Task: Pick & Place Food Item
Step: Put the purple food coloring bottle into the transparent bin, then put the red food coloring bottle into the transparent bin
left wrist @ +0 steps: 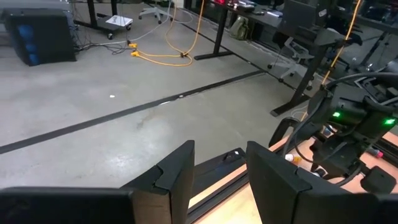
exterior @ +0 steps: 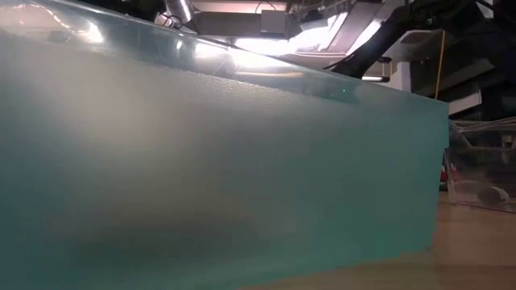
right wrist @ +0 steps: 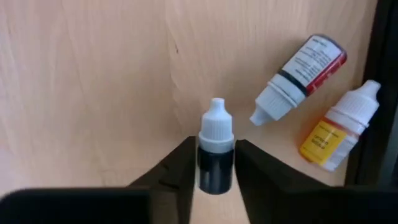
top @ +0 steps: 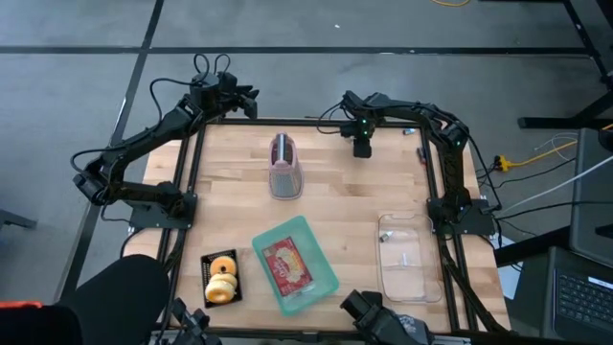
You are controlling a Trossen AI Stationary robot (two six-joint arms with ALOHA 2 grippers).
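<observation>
While the left gripper [left wrist: 217, 180] waits off the table's far left corner with its fingers parted and nothing between them, the right gripper [right wrist: 216, 163] is at work near the far edge of the wooden table [top: 354, 206]. Its two dark fingers press against the sides of a small dropper bottle [right wrist: 215, 149], which has a dark body and a white ribbed cap with a narrow tip; the bottle lies on its side between them, cap pointing away from the wrist. Whether it is lifted clear of the wood or resting on it is hard to judge.

Just beside it lie two more dropper bottles, close to each other: one with a white-and-red label [right wrist: 301, 74] and one with a yellow label [right wrist: 339, 127].

Nearer the front edge sit a teal tray [top: 329, 278] holding a red-wrapped packet [top: 285, 264], a black tray of doughnuts [top: 221, 278], a clear plastic container [top: 404, 257] and, mid-table, a pink upright holder [top: 284, 165].
</observation>
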